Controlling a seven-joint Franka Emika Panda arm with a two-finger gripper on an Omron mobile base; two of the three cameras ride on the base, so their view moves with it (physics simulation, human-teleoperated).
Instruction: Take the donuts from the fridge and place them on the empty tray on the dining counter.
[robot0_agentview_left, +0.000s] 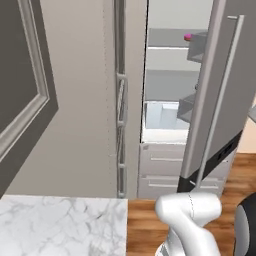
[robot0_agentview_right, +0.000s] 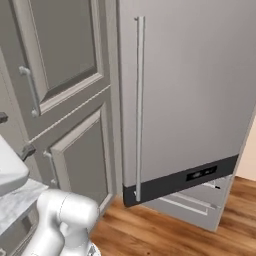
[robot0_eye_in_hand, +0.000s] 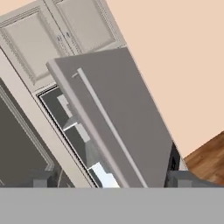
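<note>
Grey fridge, left base view: tall light-grey fridge (robot0_agentview_left: 165, 100) stands with its door (robot0_agentview_left: 220, 85) swung partly out, the long vertical bar handle (robot0_agentview_left: 220, 100) facing the camera; grey inner shelves and a pale drawer show through the gap.
Pink donut, left base view: small ring donut with bright pink icing (robot0_agentview_left: 188, 36) sits on an upper shelf, half hidden behind the door edge; the brown speckled one cannot be made out.
Tabletop, left base view: white marble-look tabletop with grey veins (robot0_agentview_left: 60, 225) fills the lower left, next to warm wooden plank floor (robot0_agentview_left: 145, 225).
Door, right base view: flat grey door face (robot0_agentview_right: 190, 90) with a dark strip along its bottom edge blocks any look inside; panelled grey cabinet doors (robot0_agentview_right: 65, 75) stand to its left, the wooden floor below.
Fingers, hand view: two dark fingers (robot0_eye_in_hand: 40, 179) rise far apart at the bottom, spread wide with nothing between them; gripper (robot0_eye_in_hand: 111, 180) points at the door edge and the narrow gap.
Step in hand: judged from the half-open door and empty gripper, the fridge is being opened for access; no donut is fetched yet.
Next move: likely calls for a wider door swing or a reach round the door edge toward the upper shelf, with care not to strike the door.
Room: peach-coloured wall (robot0_eye_in_hand: 175, 57) lies behind the fridge.
</note>
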